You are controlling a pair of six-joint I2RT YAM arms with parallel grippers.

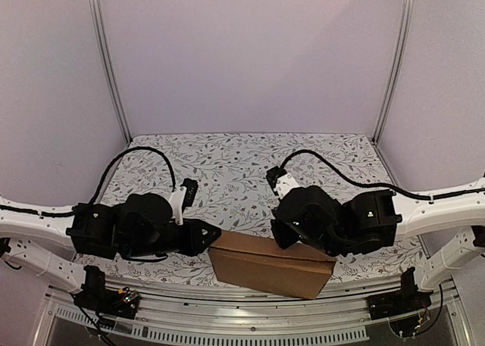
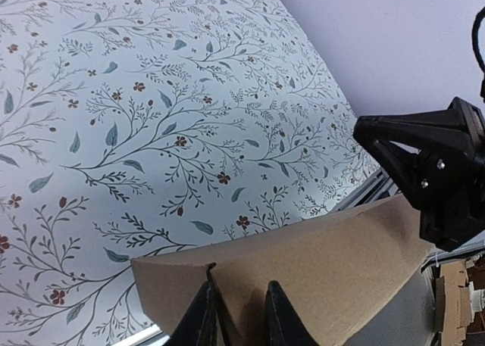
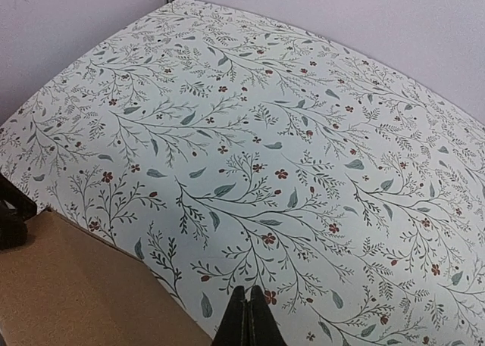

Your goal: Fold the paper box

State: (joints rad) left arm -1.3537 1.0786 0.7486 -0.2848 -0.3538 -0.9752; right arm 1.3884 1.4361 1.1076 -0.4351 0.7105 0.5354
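Though seemingly near done, on the final tuck: paper box (image 1: 269, 266) closed up at near edge of table (image 1: 227, 164), between arms. Left gripper (image 2: 239, 285) low, level, nipped onto box's left end. Right gripper (image 3: 248, 291) pressed together, empty, angled down just beyond far edge. Next: hold left end, press seam flat with right.

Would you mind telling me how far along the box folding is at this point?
Mostly done: the box already stands as a closed carton at the near edge of the table. In hand: the left claw seems to pinch its left end. The right claw is shut, off the cardboard. Left: perhaps a final tuck; no loose flap shows.
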